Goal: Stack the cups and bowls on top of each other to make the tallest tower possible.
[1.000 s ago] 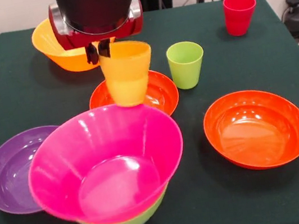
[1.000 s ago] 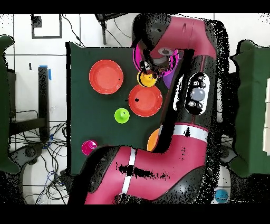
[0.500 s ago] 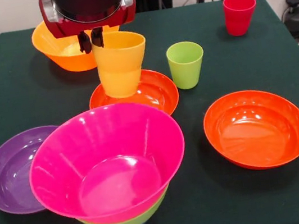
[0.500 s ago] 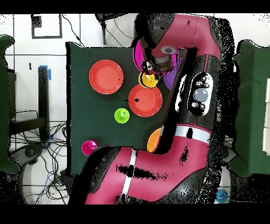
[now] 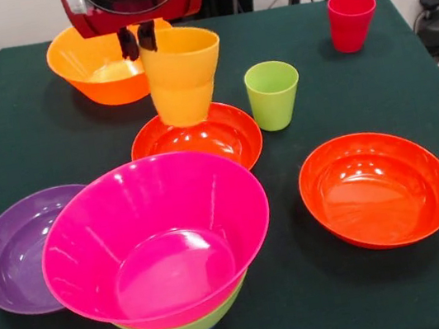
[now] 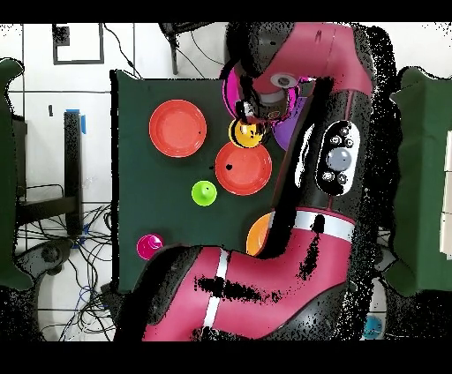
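Yellow-orange cup [image 5: 181, 76] hangs upright, mouth up, long axis near vertical with a slight tilt, clear of the table above the near edge of a shallow red-orange bowl [image 5: 197, 141]. Gripper [image 5: 138, 40]: two dark fingers closed on the cup's rim at its left side, one inside, one outside.

Tower [image 5: 159, 245]: magenta bowl nested in a lime-green bowl, of which only a lower sliver shows. It overlaps the purple bowl [image 5: 16, 251].

Arm enters from above; only its red and black wrist shows, partly covering the deep orange bowl [image 5: 95, 65]. Overhead, the arm [image 6: 331, 132] hides much of the tower.
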